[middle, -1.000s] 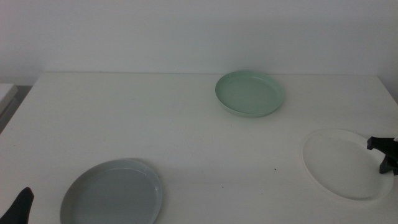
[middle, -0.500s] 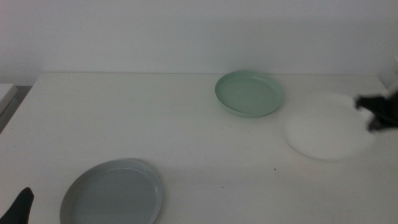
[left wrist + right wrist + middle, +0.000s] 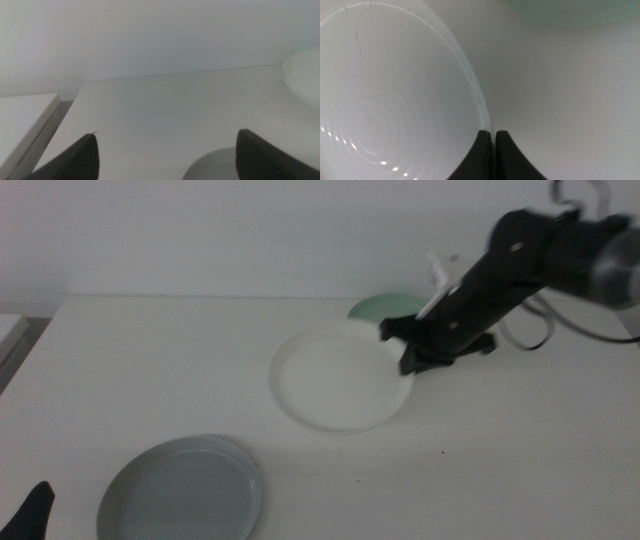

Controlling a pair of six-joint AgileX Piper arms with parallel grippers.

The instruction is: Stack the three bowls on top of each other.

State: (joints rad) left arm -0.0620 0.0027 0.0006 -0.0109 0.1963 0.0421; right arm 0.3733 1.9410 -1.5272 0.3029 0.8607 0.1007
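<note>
My right gripper (image 3: 407,352) is shut on the rim of the white bowl (image 3: 338,376) and holds it over the middle of the table; the right wrist view shows the jaws (image 3: 493,136) pinching the white bowl's (image 3: 385,90) edge. The mint green bowl (image 3: 395,307) sits behind it, mostly hidden by the arm; its edge shows in the right wrist view (image 3: 565,12). The grey-blue bowl (image 3: 182,490) lies at the front left. My left gripper (image 3: 30,515) waits open at the bottom left, its jaws spread wide above the grey-blue bowl's rim (image 3: 210,167).
The white table (image 3: 150,370) ends at a back wall. A pale object (image 3: 8,335) lies off the table's left edge, also in the left wrist view (image 3: 25,120). The white bowl's edge shows at the far side of the left wrist view (image 3: 302,65).
My right gripper lifted the white bowl from the table's right front and carried it left, past the green bowl toward the middle. The left arm has not moved.
</note>
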